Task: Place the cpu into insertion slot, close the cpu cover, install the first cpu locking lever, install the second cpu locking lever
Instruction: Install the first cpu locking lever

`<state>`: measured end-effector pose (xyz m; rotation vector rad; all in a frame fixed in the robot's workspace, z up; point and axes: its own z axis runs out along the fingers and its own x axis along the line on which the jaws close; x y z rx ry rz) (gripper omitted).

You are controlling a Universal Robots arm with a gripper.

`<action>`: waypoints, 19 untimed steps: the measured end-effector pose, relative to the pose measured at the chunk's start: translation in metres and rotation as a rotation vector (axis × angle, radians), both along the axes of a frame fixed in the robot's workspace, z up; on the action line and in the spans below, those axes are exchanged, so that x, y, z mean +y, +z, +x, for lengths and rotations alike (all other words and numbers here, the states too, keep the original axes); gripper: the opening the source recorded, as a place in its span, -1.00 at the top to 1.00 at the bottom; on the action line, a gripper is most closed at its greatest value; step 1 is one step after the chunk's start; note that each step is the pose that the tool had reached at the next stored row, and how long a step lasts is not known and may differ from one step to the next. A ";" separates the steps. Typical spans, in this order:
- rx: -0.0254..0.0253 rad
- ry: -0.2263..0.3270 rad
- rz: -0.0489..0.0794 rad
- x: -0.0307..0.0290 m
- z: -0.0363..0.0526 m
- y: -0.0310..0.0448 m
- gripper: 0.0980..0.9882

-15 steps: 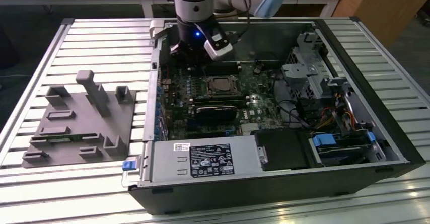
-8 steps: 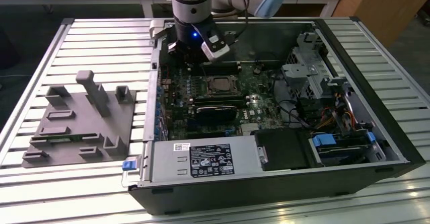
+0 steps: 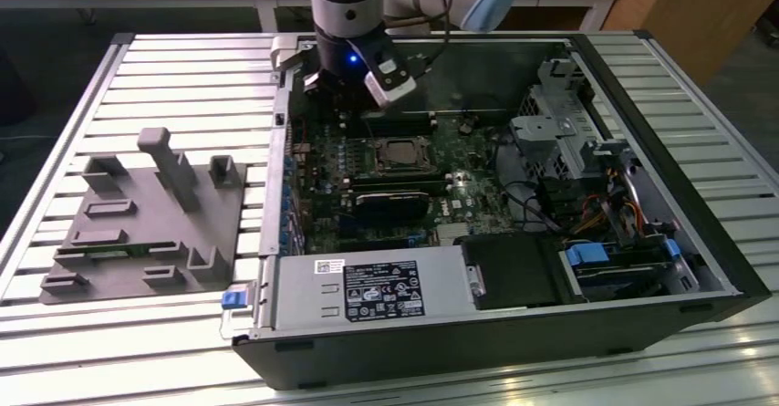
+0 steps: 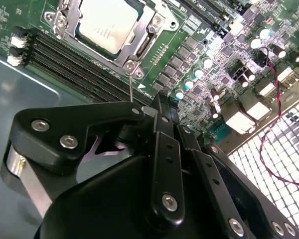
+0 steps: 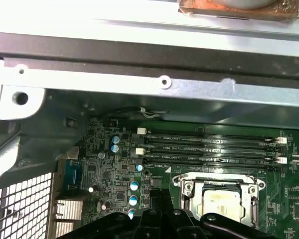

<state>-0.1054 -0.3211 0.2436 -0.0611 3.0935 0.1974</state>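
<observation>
Cpu (image 4: 107, 22) seated in insertion slot (image 4: 152, 30), mid motherboard (image 4: 165, 59). Gripper (image 4: 159, 102) just beside slot, over memory slots (image 4: 65, 64); fingers closed, empty. Cpu likely light, rigid, fragile underneath: hold by opposite edges.

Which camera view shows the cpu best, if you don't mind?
The second wrist view: the cpu is closest, its top plain. The first wrist view has it dimmer, the exterior view far off.

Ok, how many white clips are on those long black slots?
4 white clips in the first wrist view: two at each end of the long slots. More could be hidden.
</observation>
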 end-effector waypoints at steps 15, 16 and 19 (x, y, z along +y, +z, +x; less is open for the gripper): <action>-0.0031 0.000 0.116 -0.0001 -0.0052 0.0004 0.98; -0.0031 0.000 0.116 -0.0001 -0.0052 0.0004 0.98; -0.0030 0.000 0.116 -0.0002 -0.0027 0.0004 0.98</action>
